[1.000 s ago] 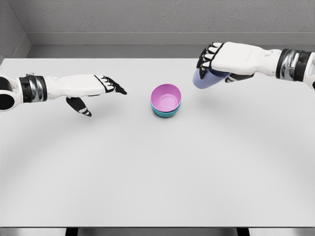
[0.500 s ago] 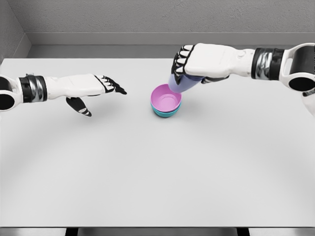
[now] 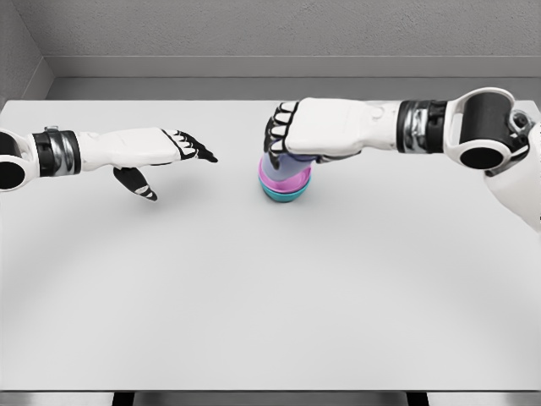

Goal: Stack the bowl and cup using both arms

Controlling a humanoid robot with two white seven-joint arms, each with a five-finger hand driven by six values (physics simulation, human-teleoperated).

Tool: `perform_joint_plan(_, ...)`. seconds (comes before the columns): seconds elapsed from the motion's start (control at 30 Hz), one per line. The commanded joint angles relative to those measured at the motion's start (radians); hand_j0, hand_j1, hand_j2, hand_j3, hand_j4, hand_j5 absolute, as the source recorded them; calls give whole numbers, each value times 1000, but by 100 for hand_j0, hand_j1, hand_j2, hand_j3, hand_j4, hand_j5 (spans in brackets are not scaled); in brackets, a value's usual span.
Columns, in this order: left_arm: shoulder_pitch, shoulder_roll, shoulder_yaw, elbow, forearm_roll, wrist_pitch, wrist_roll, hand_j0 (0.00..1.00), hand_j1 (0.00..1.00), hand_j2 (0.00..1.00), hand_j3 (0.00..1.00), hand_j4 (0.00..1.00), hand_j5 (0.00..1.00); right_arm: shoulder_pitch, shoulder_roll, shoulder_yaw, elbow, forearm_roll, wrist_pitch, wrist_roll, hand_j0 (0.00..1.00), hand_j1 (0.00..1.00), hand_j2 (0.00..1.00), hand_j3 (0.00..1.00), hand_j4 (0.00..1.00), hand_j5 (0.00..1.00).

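Head view: the right hand [image 3: 292, 135] has its fingers wrapped around the lavender cup [image 3: 287, 167] and holds it directly over the pink bowl [image 3: 272, 182], which sits nested in a teal bowl [image 3: 283, 196] near the middle of the white table [image 3: 270, 296]. The cup's long axis looks close to upright, its base low inside the pink bowl; whether it touches the bowl's floor cannot be told, since the hand covers the upper half. So the coming move turns on a straight drop toward six o'clock in the picture, not on any sideways travel. The stack lies just below the right hand, and well away at three o'clock from the left hand [image 3: 161, 152], which hovers over the table with fingers stretched out, holding nothing; the right is clearly the nearer. A second ago the cup hung tilted at about two o'clock from the bowls; half a second ago it reached their far rim. The left arm has not shifted
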State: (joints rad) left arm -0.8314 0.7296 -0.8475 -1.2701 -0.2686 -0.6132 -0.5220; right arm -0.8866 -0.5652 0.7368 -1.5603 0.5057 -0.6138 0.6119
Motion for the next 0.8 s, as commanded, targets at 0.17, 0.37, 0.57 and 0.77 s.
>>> perform_joint_plan(0.17, 0, 1, 2, 0, 6, 2, 0, 100, 100, 100, 100, 100, 100, 6, 16, 4, 57, -3, 3, -1, 55, 55, 55, 55, 55, 55)
perform_joint_plan(0.37, 0, 1, 2, 0, 6, 2, -1, 100, 100, 100, 100, 100, 100, 8, 31, 6, 74, -1, 3, -1, 56, 56, 56, 56, 56, 56)
perform_joint_plan(0.57, 0, 1, 2, 0, 6, 2, -1, 100, 100, 100, 100, 100, 100, 9, 41, 7, 94, 2, 3, -1, 56, 56, 56, 56, 56, 56)
perform_joint_plan(0.77, 0, 1, 2, 0, 6, 2, -1, 100, 100, 100, 100, 100, 100, 6, 62, 6, 140, 20, 3, -1, 56, 56, 56, 56, 56, 56)
